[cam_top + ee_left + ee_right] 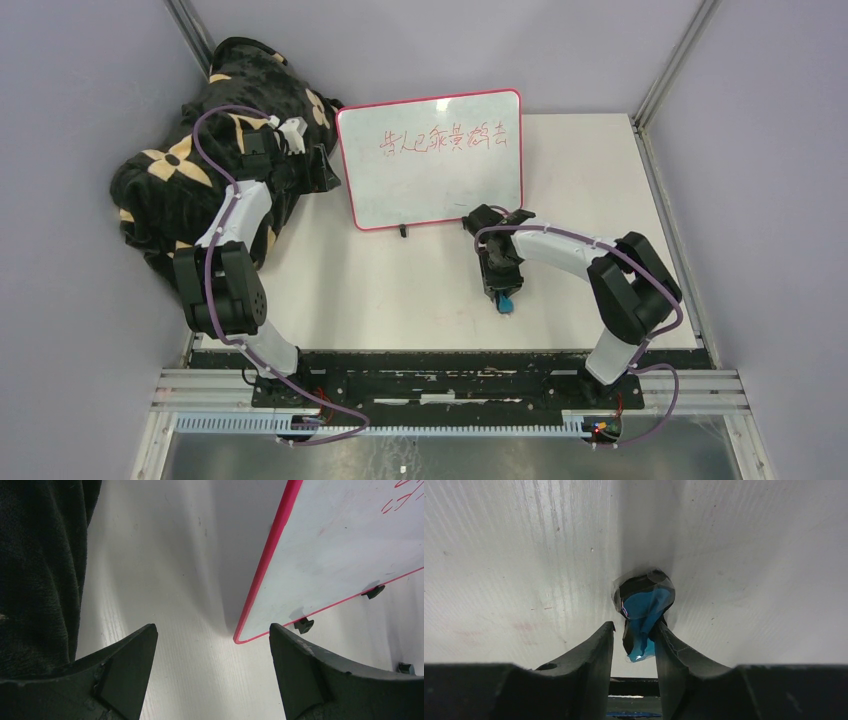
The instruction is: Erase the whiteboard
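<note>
The whiteboard [432, 190], white with a red-pink frame and red writing along its top, stands tilted at the back middle of the table on small black feet. Its lower corner shows in the left wrist view [340, 555]. My left gripper [325, 175] [212, 630] is open and empty, just left of the board's left edge. My right gripper [503, 293] [634, 625] points at the table in front of the board. Its jaws stand narrowly apart around a small blue eraser [644, 607] [506, 304]. The eraser leans on the right finger, with a gap to the left finger.
A black cloth with tan flower patterns [190, 150] [40, 570] is heaped at the back left beside my left arm. Metal frame posts stand at the back corners. A black rail [450, 362] runs along the table's near edge.
</note>
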Tool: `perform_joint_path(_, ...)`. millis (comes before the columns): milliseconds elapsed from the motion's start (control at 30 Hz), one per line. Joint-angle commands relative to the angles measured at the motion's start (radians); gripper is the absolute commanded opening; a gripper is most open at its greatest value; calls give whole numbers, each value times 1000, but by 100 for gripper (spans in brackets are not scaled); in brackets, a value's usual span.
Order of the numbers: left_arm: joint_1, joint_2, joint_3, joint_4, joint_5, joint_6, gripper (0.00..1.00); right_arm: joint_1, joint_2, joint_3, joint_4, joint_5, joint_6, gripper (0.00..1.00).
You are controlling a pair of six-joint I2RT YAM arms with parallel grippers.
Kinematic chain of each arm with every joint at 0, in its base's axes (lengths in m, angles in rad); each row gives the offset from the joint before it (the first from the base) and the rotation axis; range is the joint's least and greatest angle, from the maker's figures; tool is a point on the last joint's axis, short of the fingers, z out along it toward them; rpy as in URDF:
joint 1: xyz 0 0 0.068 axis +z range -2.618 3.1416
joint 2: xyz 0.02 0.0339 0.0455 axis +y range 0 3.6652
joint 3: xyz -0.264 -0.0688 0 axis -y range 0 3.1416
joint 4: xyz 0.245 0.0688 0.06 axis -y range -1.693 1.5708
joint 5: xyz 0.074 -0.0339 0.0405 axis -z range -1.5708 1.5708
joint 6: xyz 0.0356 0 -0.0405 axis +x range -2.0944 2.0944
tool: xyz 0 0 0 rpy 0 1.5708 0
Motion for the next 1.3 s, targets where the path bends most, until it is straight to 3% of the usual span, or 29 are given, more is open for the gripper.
perform_joint_path(0,0,-8,4,17,-3,-6,89,4,-17,-14,-7,40,15,43)
perform_joint_path(233,0,-5,4,19,2,-10,89,5,-103,-19,-39,93,41,47)
perform_joint_path(767,0,-3,-8,23,1,-13,89,3,-80,-79,-2,112,51,52)
perform_joint_path(1267,1,-4,-9,23,-3,-12,89,2,-25,-85,59,69,18,46)
